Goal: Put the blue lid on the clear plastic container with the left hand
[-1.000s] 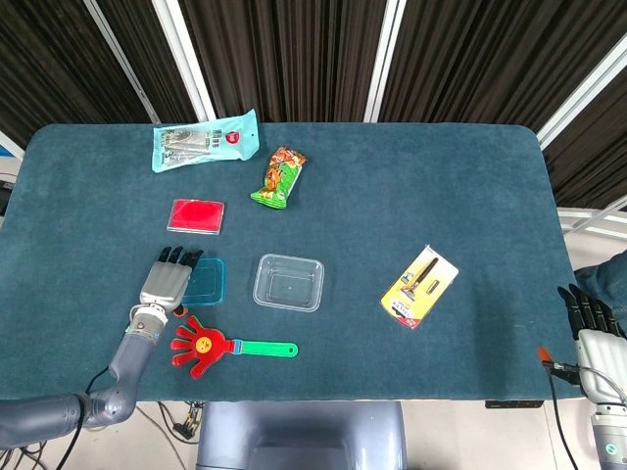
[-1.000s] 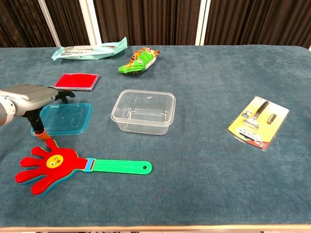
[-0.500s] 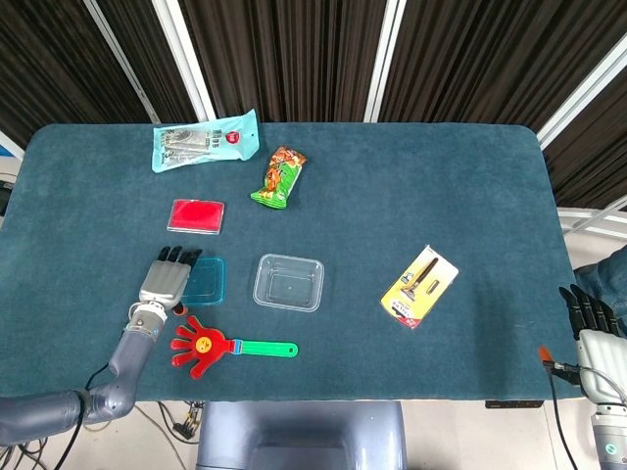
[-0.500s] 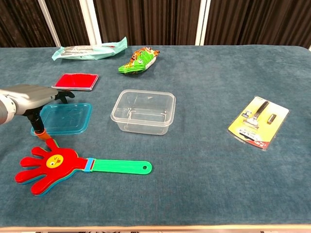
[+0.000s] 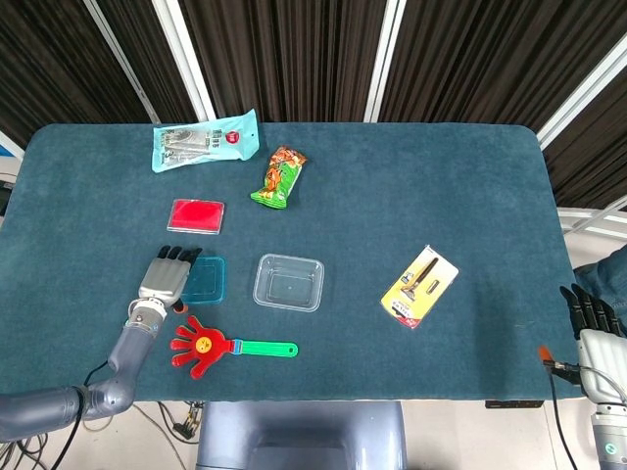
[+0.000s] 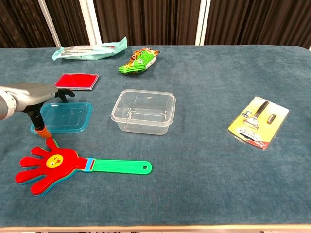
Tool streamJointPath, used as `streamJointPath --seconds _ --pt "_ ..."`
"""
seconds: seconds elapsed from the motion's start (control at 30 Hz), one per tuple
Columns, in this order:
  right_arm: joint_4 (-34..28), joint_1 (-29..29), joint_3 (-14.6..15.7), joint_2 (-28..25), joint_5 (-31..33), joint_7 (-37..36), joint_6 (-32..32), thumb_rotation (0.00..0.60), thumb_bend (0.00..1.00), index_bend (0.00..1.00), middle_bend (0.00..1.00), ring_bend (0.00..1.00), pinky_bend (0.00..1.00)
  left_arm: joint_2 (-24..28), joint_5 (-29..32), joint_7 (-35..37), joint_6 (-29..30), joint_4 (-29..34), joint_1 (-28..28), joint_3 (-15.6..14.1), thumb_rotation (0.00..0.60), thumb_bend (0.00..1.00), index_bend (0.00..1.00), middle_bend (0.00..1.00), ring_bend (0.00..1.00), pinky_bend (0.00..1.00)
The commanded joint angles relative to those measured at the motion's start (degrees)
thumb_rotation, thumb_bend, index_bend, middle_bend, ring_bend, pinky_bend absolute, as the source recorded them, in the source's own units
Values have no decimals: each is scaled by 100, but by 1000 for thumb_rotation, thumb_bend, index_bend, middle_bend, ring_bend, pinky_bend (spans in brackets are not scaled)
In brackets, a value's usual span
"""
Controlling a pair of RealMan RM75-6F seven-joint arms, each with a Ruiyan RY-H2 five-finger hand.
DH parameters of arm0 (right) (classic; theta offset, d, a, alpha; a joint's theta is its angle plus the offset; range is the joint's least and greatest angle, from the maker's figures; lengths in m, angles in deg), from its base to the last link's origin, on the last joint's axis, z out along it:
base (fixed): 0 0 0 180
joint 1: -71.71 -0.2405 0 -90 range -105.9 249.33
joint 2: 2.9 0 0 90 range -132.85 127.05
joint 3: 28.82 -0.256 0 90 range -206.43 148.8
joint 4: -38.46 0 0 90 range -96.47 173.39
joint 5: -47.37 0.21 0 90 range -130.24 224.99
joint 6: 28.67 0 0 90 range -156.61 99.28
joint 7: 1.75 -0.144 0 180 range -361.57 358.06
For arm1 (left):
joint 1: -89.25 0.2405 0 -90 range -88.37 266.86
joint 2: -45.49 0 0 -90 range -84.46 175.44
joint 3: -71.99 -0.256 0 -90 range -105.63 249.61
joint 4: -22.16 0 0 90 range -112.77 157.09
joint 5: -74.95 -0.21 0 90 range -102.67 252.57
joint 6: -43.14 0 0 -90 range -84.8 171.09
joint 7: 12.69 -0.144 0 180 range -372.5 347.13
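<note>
The blue lid (image 5: 208,280) (image 6: 65,117) lies flat on the table, just left of the clear plastic container (image 5: 289,282) (image 6: 143,111), which stands upright and empty. My left hand (image 5: 168,275) (image 6: 30,93) rests at the lid's left edge, palm down and fingers stretched forward. Its thumb points down beside the lid's near-left corner, and the hand holds nothing. My right hand (image 5: 591,313) hangs off the table's near right corner, fingers straight, empty, and appears only in the head view.
A red-and-green hand clapper toy (image 5: 211,345) (image 6: 53,165) lies right in front of the lid. A flat red box (image 5: 196,215) lies behind it, with a green snack packet (image 5: 279,176) and a teal pouch (image 5: 206,140) further back. A razor blister pack (image 5: 419,286) lies at the right.
My left hand has stayed in place at the lid's edge. The lid has shifted slightly; the container and the right hand have not moved.
</note>
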Motion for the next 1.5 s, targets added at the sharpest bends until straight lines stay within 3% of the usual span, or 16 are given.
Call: streamJointPath --seconds 0.03,0.53,0.7,0.77,0.93,1.3,1.5 --pt "3 0 0 3 4 4 3 600 338 0 15 0 0 114 -119 152 24 145 27 44 600 236 68 378 76 76" --pt "-21 3 -12 8 44 42 5 600 337 0 14 0 0 524 -310 602 147 627 76 241 600 237 69 370 76 77" --pt "-23 7 -10 7 39 19 4 600 338 0 14 0 0 850 -543 443 397 1267 -78 449 600 237 68 362 76 77" --pt "-29 5 -11 -3 39 -8 13 600 338 0 14 0 0 960 -707 177 526 1639 -342 697 600 237 67 361 76 77" --pt "-35 6 -20 -10 60 -18 18 600 338 0 14 0 0 930 -314 -348 480 1903 -764 835 600 237 63 357 76 77" --pt "-37 6 -39 -7 79 25 -2 600 338 0 14 0 0 128 928 -1145 472 1885 -1748 996 600 227 56 354 76 77" --pt "-32 16 -15 -7 32 11 -13 600 338 0 14 0 0 -253 1464 -1426 847 1859 -2034 947 600 224 55 354 76 77"
